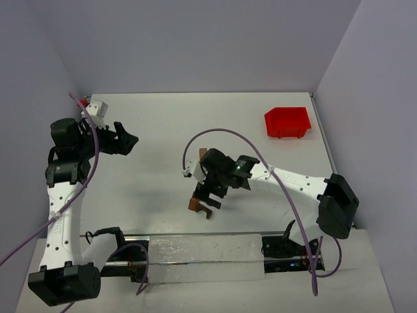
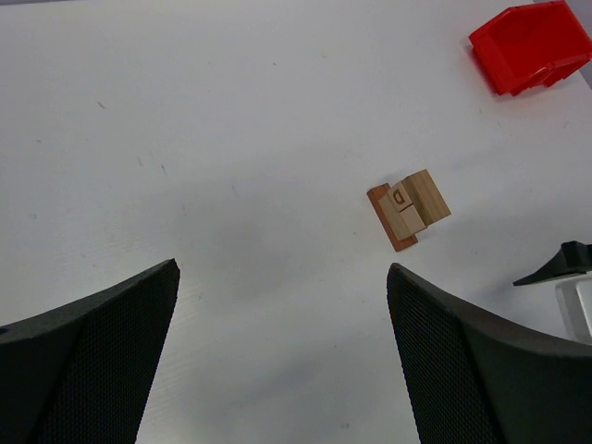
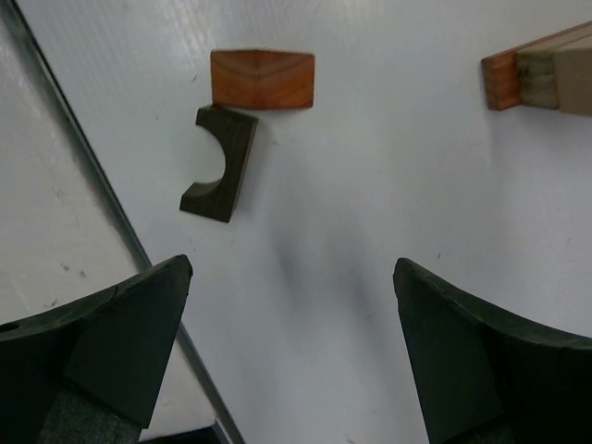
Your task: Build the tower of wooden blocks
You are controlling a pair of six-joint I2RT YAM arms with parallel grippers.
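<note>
Left arm [image 1: 60,195]: rises from the near-left base, folds at the elbow up top, turns the wrist rightward. Left gripper [image 1: 129,139]: sits high, aims right and slightly down, jaws parted wide; black fingers [image 2: 102,351] fill both lower corners of the left wrist view.

Right arm [image 1: 293,182]: leans out right from its base, bends back at the elbow, stretches the forearm leftward and low. Right gripper [image 1: 208,197]: points down near centre, jaws spread wide too; dark fingers [image 3: 102,351] frame both lower corners of the right wrist view.
</note>
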